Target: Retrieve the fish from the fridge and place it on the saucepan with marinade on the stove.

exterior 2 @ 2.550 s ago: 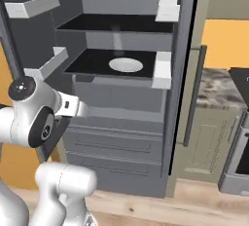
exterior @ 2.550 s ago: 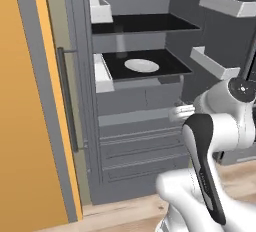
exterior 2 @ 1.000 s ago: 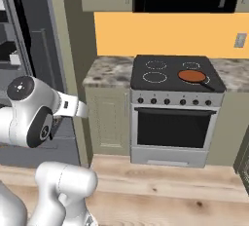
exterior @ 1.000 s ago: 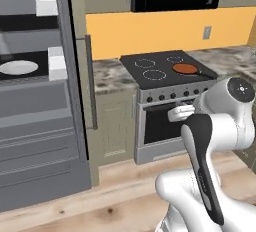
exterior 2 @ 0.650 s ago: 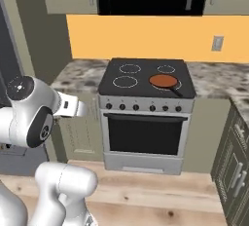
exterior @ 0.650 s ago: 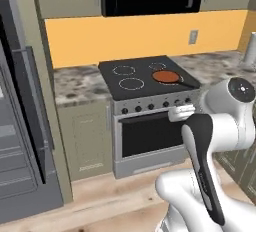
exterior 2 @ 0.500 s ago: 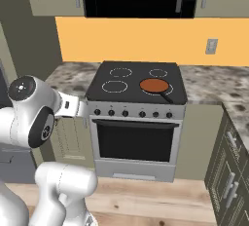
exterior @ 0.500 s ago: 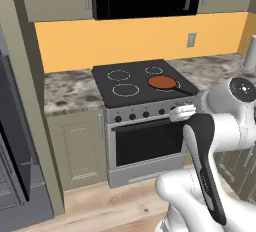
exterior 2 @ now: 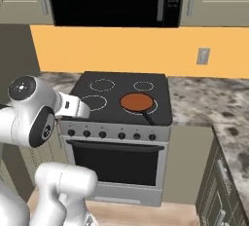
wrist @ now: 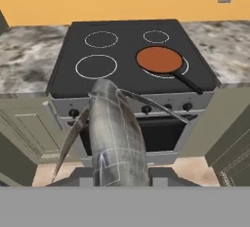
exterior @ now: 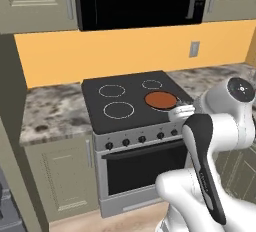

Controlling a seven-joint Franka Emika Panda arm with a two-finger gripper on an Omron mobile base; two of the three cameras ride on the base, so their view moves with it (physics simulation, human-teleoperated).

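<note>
In the hand view my gripper [wrist: 119,172] is shut on the fish [wrist: 114,133], a grey-white body that rises between the jaws with its thin fins spread to both sides. The fish hangs in front of the stove [wrist: 128,50], short of its knob row. The saucepan [wrist: 159,59] with flat orange-brown marinade [wrist: 157,57] sits on the right front burner, its black handle pointing toward me and to the right. From the base, the saucepan [exterior: 161,99] [exterior 2: 137,102] lies on the black stove [exterior: 130,82] [exterior 2: 116,81]. A grey sliver of the fridge [exterior: 6,211] remains at the lower left edge.
Mottled stone counters [exterior: 47,111] [exterior 2: 204,98] flank the stove. A dark microwave [exterior: 135,1] hangs above it. The oven door [exterior 2: 116,161] and beige cabinet doors [exterior: 62,181] stand below. Three burner rings [wrist: 96,66] hold nothing.
The base has driven right from the open fridge to face the stove, so the whole scene has shifted. The fish stays in my shut gripper.
</note>
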